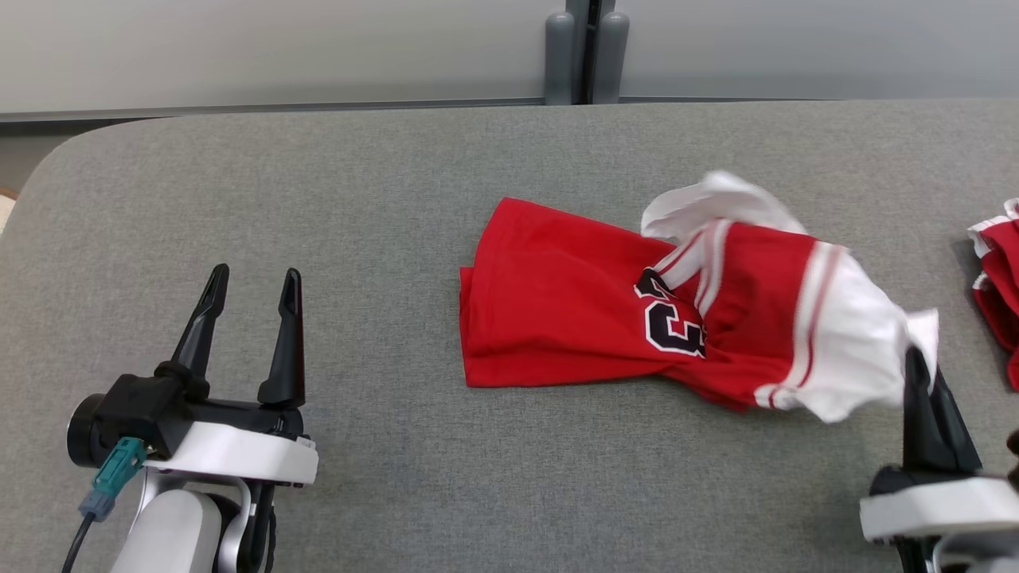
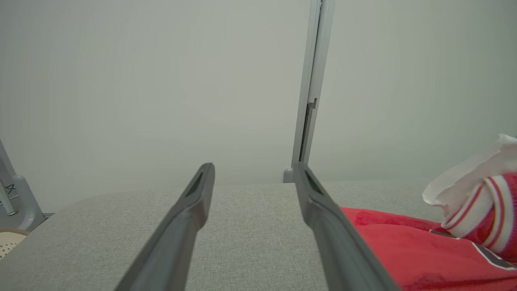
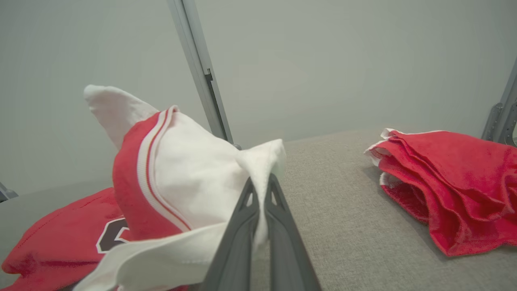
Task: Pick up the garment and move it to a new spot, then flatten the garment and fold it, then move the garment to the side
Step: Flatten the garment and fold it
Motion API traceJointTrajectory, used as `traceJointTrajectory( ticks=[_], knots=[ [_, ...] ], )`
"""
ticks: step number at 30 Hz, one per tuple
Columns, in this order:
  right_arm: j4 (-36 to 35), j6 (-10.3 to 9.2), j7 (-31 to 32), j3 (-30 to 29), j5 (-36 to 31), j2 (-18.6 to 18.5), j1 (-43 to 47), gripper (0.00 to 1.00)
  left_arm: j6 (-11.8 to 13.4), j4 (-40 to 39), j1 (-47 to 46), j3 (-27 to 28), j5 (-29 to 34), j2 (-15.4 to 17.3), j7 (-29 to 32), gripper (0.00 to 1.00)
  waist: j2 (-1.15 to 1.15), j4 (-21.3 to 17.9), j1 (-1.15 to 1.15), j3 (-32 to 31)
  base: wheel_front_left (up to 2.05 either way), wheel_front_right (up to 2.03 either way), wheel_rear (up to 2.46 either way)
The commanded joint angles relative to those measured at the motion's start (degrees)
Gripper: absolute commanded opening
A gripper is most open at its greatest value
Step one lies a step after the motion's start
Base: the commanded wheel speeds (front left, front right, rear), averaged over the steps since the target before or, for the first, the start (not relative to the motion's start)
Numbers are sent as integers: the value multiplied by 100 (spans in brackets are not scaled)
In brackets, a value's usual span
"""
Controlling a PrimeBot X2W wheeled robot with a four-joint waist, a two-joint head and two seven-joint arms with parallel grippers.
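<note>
Head view, from the left: the left pincer (image 1: 255, 274) is low over the grey worktop (image 1: 358, 183), its two fingers wide apart with nothing between them. In the middle of the worktop lies the red shirt (image 1: 557, 310), rumpled only in its right part, well apart from the left pincer. Its white end is lifted up on the right, where the right pincer (image 1: 915, 358) is squeezed tight on it, and at the far right lies another red cloth (image 1: 999, 270), apart from the shirt.
</note>
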Motion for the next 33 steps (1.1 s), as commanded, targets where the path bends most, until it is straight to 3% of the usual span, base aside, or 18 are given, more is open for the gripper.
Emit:
traceJointTrajectory(
  ticks=[1,2,3,4,11,14,20,25,33],
  knots=[
    [168,-2,83,-215,94,66,153,24,20,-12,68,19,-21,39,12,100,0,-43,0,-14,0,0,0],
    [293,-2,151,-316,159,98,210,47,23,-8,72,14,-28,44,19,100,0,-56,0,-17,0,0,0],
    [418,-2,196,-396,177,127,266,95,28,-2,77,9,-34,47,15,100,0,-65,0,-23,0,0,0],
    [514,-2,189,-454,216,152,270,100,33,4,82,5,-39,51,13,100,0,-72,0,-30,0,0,0],
    [476,-2,-3,-380,-21,176,254,100,89,66,219,36,-90,72,32,100,0,-150,0,-188,0,0,0],
    [197,-2,-8,-238,-272,-25,231,100,121,92,354,67,-123,100,45,100,0,-208,0,-330,0,0,0],
    [-629,-2,358,129,-653,-313,315,100,180,95,654,78,-152,166,102,100,0,-306,0,-631,0,0,0],
    [-1168,-2,765,430,-699,-328,549,100,213,38,877,56,-189,204,188,100,0,-365,0,-805,0,0,0],
    [-1404,-2,1002,560,-605,-243,836,100,273,-57,1107,-22,-218,184,280,100,0,-419,0,-900,0,0,0]
  ],
)
